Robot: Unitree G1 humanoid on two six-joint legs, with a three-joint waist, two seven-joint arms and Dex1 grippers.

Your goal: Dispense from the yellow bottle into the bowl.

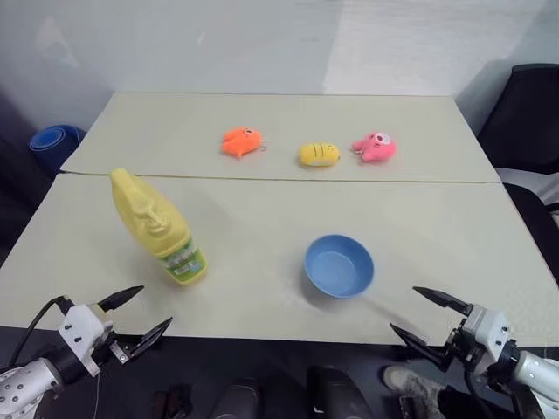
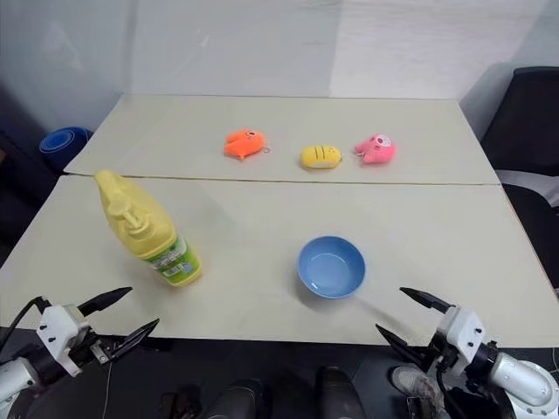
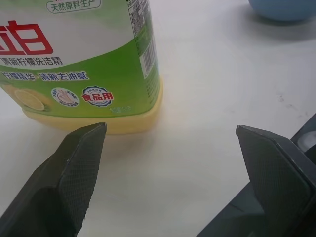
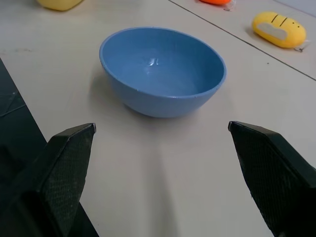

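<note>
Both end effectors hang at the near edge of the table, fingers spread wide and holding nothing. The left end effector (image 1: 135, 316) points at the base of the bottle (image 1: 155, 225), which stands upright just beyond it on the table's (image 1: 262, 218) left side. The right end effector (image 1: 430, 319) faces the bowl (image 1: 339, 265), empty and sitting right way up near the middle, apart from the bottle.

The bottle looks like thin squeezable plastic with a glossy label: probably slick, and it will likely give under pressure. I'd take it around the waisted body above the label, where the moulded handle offers purchase, not at the nozzle. The bowl seems light and could skid if bumped.

Three small plush toys (image 1: 318, 154) lie on the far table.
</note>
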